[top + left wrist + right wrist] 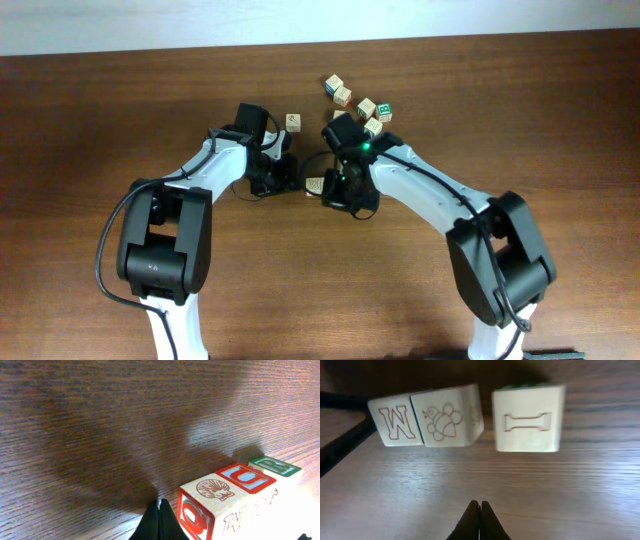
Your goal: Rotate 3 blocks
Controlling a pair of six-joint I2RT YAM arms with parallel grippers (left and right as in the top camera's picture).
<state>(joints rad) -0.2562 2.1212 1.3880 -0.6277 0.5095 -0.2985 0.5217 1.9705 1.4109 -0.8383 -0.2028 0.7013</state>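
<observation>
On the wooden table point(90, 120), the left gripper point(280, 178) is seen low near the middle, angled toward the right gripper point(332, 190). In the left wrist view the left gripper point(159, 521) is pressed fully together, with nothing held between its fingers. Its tips are set on or just above the table, just beside the red O face of a shell-topped block point(207, 505); whether they touch it cannot be told. This block is the first of three in a tight row. A red-framed U block point(245, 477) is placed next, and a green-framed R block point(275, 466) last.

Between the two grippers, one pale block point(314, 185) is visible from overhead. A lone block point(293, 122) is found farther back, and a loose cluster of blocks point(358, 105) is scattered behind the right arm.

In the right wrist view the right gripper point(480, 520) is likewise closed tight on nothing. Ahead of its tips, and apart from them, three blocks are lined up. An M block point(395, 422) is set touching a bee block point(447, 417), which is turned slightly. A green-topped I block point(527, 420) is separated from them by a narrow gap.
</observation>
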